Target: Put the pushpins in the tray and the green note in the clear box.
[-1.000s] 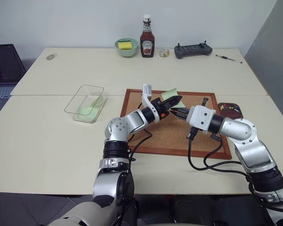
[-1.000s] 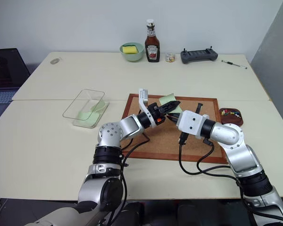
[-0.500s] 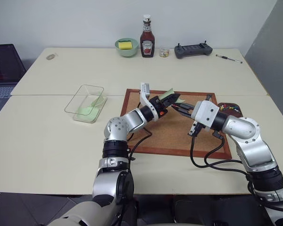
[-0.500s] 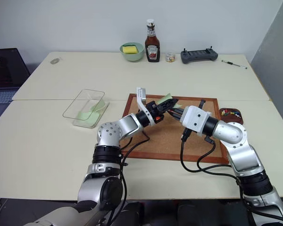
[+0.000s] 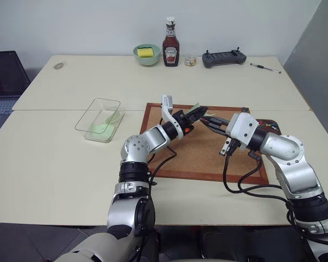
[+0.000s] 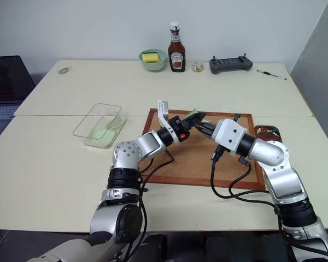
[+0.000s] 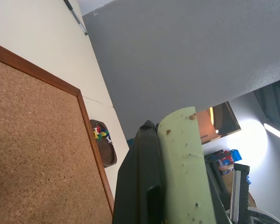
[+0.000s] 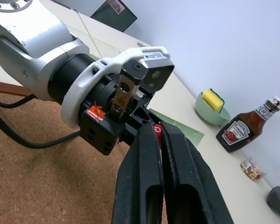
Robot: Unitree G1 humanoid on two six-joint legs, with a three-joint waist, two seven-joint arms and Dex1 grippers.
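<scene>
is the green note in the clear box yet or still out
Out. The green note is pinched in the shut left gripper above the corkboard, apart from the clear box.

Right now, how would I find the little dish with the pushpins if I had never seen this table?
Find the cork board with its wooden frame in the middle of the table. The tray sits just off its far right corner. It is small, dark brown and shallow, with colourful pushpins inside, unlike the round green bowl far back.

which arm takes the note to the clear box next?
Left. The left gripper is already shut on the green note, and the clear box lies on that arm's side. The right gripper, shut on a red pushpin, is nearer the tray.
</scene>
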